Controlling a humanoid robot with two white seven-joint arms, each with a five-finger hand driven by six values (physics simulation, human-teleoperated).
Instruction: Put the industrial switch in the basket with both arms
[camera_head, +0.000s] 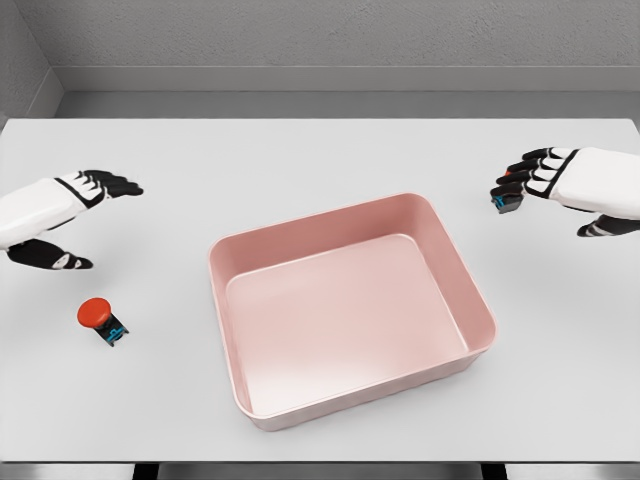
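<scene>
Head view shows a white desk carrying a pink rectangular basket at centre, empty, its long axis running from near left to far right. One industrial switch with a red mushroom cap lies on the desk to the near left, well apart from the basket and just near of the left hand. It stands upright: the red cap is on top and the dark body with a blue detail is below, so its long axis runs vertically. The left hand hovers above the desk with fingers extended and loosely spread, thumb held apart below, gripping nothing. The right hand sits at the far right, its fingers extended over a second small dark item with red and blue showing, probably another switch. Assessment: the near-left switch appears small, rigid and light, with hard plastic surfaces likely to slip or roll on the round cap. The best hold would be a pinch across the dark body just below the cap, where flat sides offer purchase.
</scene>
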